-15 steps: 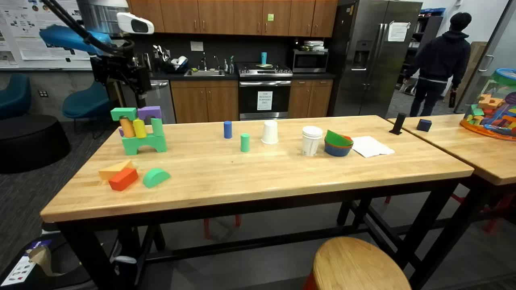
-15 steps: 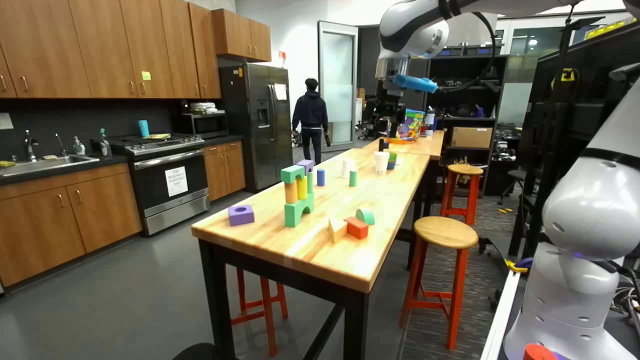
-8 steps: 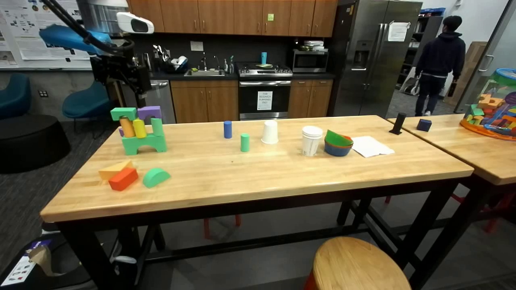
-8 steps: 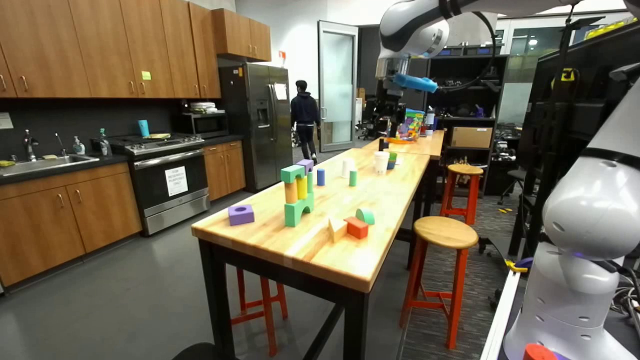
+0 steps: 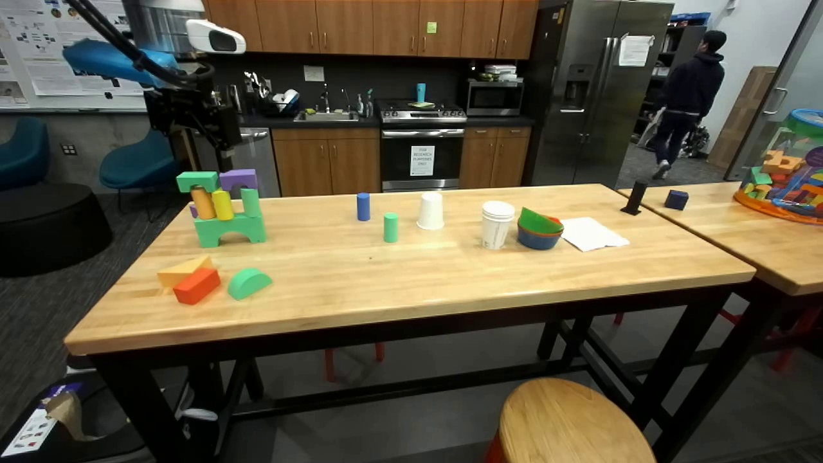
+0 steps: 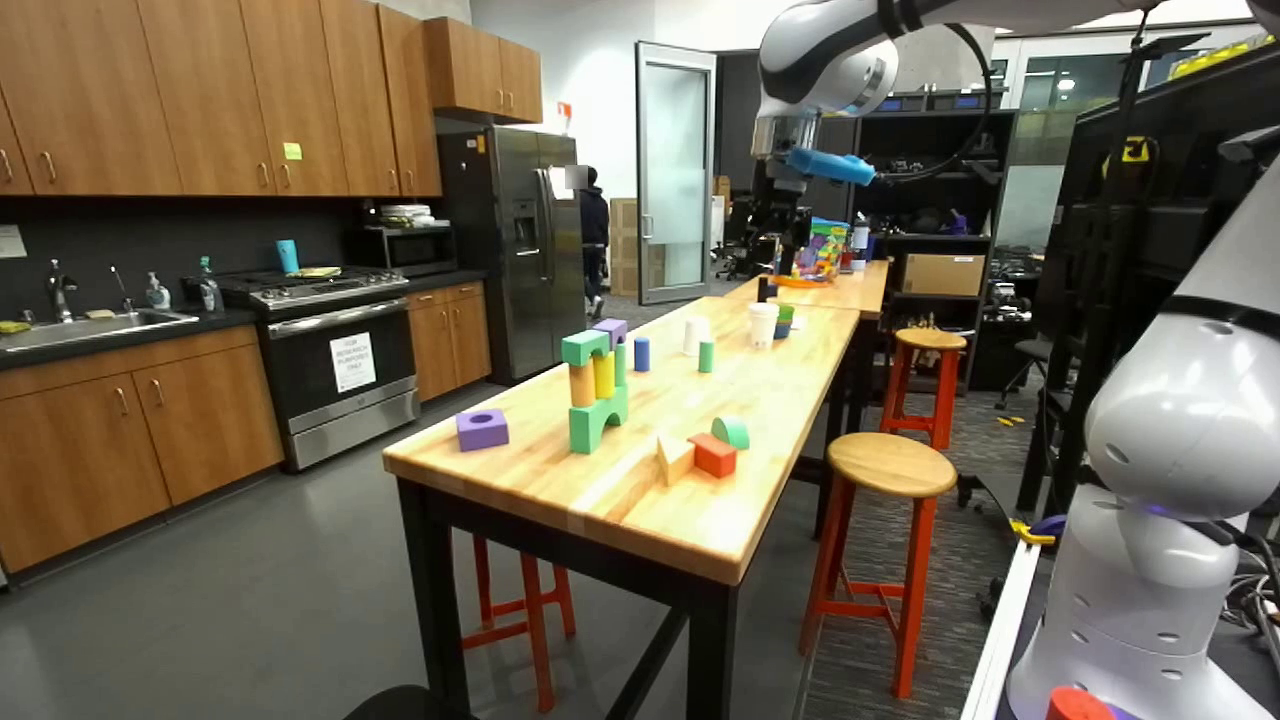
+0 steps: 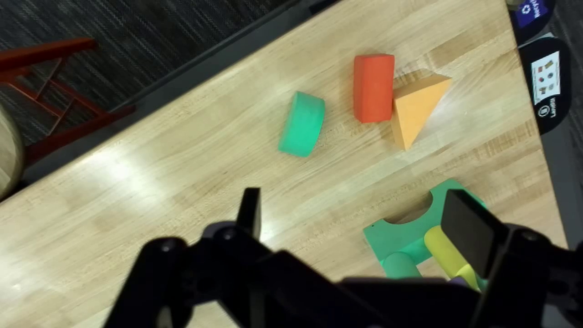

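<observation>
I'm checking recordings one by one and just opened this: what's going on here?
The robot's open gripper hangs above the table, holding nothing. A tower of coloured blocks stands there, apart from the gripper, while a red block, a tan triangular block and a green half-round block sit loose nearby.

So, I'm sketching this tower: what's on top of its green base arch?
An orange cylinder, a yellow cylinder and a green upright, bearing a smaller green arch and a purple block. The green base arch is covered where those three stand.
</observation>
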